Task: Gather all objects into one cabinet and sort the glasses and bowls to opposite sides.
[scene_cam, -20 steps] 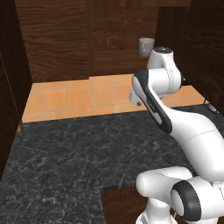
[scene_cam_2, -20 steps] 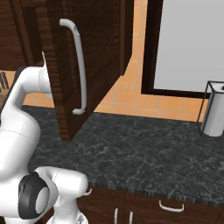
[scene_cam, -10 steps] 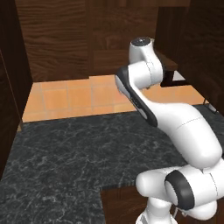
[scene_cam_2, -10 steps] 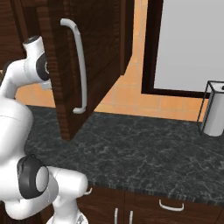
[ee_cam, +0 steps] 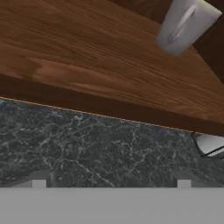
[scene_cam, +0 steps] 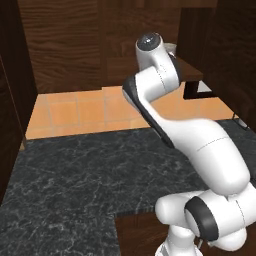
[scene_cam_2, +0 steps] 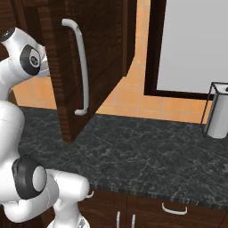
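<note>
A pale grey-beige cup [ee_cam: 186, 24] stands on the dark wooden shelf [ee_cam: 87, 52] of the cabinet, up and to the right of my gripper [ee_cam: 111, 183] in the hand view. The two fingertips [ee_cam: 39, 183] sit far apart with nothing between them, so the gripper is open, still short of the shelf's front edge and over the black counter [ee_cam: 96, 144]. In the left base view my raised arm hides most of the cup [scene_cam: 173, 48] above the shelf [scene_cam: 192, 75]. The cabinet door [scene_cam_2: 102, 53] hangs open with its curved grey handle [scene_cam_2: 80, 67].
A black marble counter [scene_cam: 75, 180] runs in front of an orange tiled wall [scene_cam: 75, 112]. A paper towel holder [scene_cam_2: 218, 116] stands at the right, in front of a dark-framed pale panel on the wall. The open door hangs out over the counter beside my arm.
My arm has swung up and to the left, lifting the hand to shelf height. The wrist now covers most of the cup in the left base view. The gripper stayed open.
</note>
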Tool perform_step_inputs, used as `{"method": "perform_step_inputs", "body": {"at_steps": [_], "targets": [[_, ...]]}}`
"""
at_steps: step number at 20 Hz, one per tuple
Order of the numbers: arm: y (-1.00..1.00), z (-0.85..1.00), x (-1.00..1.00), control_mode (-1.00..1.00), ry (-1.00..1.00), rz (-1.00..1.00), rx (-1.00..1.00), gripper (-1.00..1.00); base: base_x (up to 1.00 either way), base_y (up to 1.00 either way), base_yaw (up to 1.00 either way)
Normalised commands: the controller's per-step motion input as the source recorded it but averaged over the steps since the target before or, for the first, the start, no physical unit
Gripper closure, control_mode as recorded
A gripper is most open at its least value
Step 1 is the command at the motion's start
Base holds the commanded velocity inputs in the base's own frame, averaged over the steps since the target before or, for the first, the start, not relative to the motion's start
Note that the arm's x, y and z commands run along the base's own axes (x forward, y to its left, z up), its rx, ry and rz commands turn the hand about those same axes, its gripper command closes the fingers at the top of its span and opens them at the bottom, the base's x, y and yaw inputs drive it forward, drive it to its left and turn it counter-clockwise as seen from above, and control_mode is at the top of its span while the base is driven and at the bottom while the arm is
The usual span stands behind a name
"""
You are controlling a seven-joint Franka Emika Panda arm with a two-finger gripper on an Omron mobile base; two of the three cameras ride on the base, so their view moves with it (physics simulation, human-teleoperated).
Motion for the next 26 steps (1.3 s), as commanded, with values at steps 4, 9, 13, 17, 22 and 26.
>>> {"method": "perform_step_inputs", "body": {"at_steps": [4, 9, 13, 17, 22, 26], "targets": [[0.01, 0.41, 0.07, -1.00, -0.35, -0.07, -0.04, -1.00, 0.00, 0.00, 0.00], [0.02, 0.42, 0.36, -1.00, -0.19, -0.12, 0.00, -1.00, 0.00, 0.00, 0.00], [0.00, 0.34, 0.48, -1.00, -0.07, -0.12, 0.00, -1.00, 0.00, 0.00, 0.00], [0.00, 0.29, 0.38, -1.00, -0.01, -0.11, 0.00, -1.00, 0.00, 0.00, 0.00], [-0.06, 0.33, 0.18, -1.00, 0.00, -0.06, 0.07, -1.00, 0.00, 0.00, 0.00], [-0.28, 0.33, 0.05, -1.00, 0.00, 0.00, 0.13, -1.00, 0.00, 0.00, 0.00]]}}
